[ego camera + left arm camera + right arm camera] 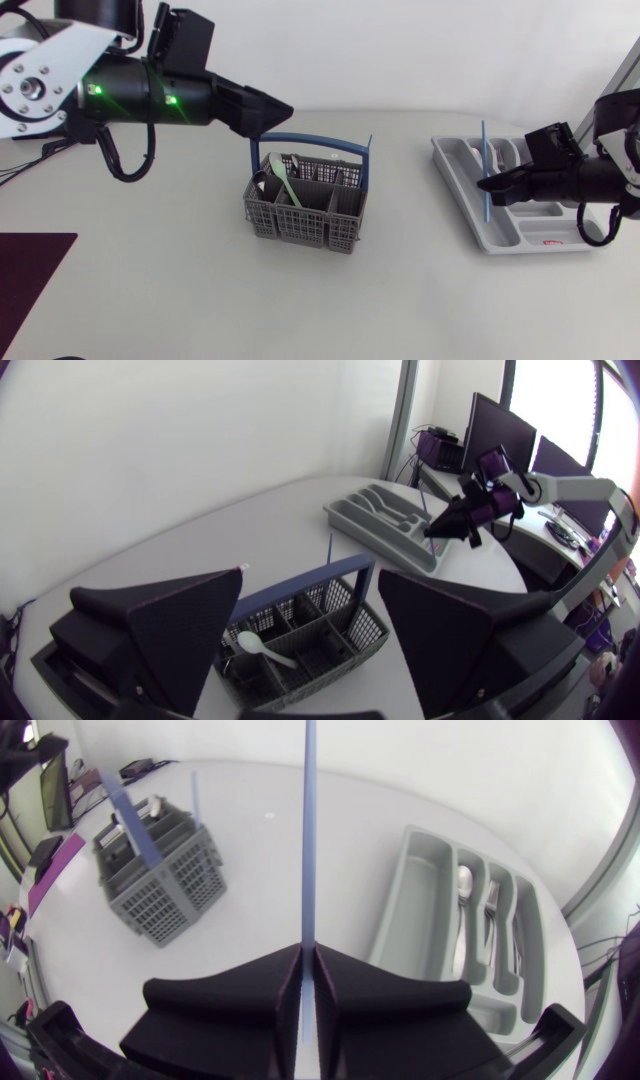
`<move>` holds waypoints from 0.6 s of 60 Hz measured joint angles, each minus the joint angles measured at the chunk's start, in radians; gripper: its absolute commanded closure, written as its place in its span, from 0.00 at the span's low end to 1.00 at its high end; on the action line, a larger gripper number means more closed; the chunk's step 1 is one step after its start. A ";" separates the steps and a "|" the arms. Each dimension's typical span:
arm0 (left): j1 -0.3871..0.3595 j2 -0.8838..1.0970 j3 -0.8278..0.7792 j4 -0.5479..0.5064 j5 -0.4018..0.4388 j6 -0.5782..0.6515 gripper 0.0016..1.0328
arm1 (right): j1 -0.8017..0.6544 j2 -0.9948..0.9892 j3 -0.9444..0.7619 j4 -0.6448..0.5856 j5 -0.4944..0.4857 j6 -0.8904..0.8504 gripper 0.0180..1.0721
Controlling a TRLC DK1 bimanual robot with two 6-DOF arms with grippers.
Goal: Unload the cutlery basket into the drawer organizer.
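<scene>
**Stock on the table: one basket, one organizer, two blue sticks**

- Grippers, two. My left gripper (274, 108) hangs over the cutlery basket (300, 215), fingers spread wide and holding nothing. My right gripper (489, 185) is pinched tight on a blue stick (483, 150).
- Blue sticks, two. Both are thin, straight and plain. The held one stands upright at the side of the drawer organizer (450, 170) nearest the basket. The other blue stick (368, 150) stands in a corner of the basket.
- Basket, one. It is grey mesh with several compartments and a blue handle (310, 142) arching over it. A pale spoon (262, 649) lies inside.
- Organizer, one. It is a grey tray with long parallel compartments. A metal spoon (462, 895) and other metal pieces lie in the narrow ones; I cannot count them.
- Room. Basket and organizer sit well apart with bare table (400, 290) between them. The organizer lies close to the table's edge on my right.
</scene>
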 measured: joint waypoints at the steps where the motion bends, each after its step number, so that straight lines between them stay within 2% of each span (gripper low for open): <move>1: 0.000 0.000 -0.008 0.000 -0.003 0.006 0.08 | -0.010 0.022 0.016 0.001 0.002 0.000 0.94; 12: -0.013 -0.017 -0.066 -0.007 -0.070 0.060 0.08 | -0.062 0.238 0.160 0.029 0.069 0.027 0.94; 25: -0.021 -0.052 -0.094 -0.007 -0.080 0.089 0.08 | -0.049 0.418 0.288 0.030 0.184 0.102 0.94; 36: -0.021 -0.071 -0.121 -0.011 -0.102 0.104 0.08 | -0.010 0.524 0.411 -0.059 0.258 0.145 0.94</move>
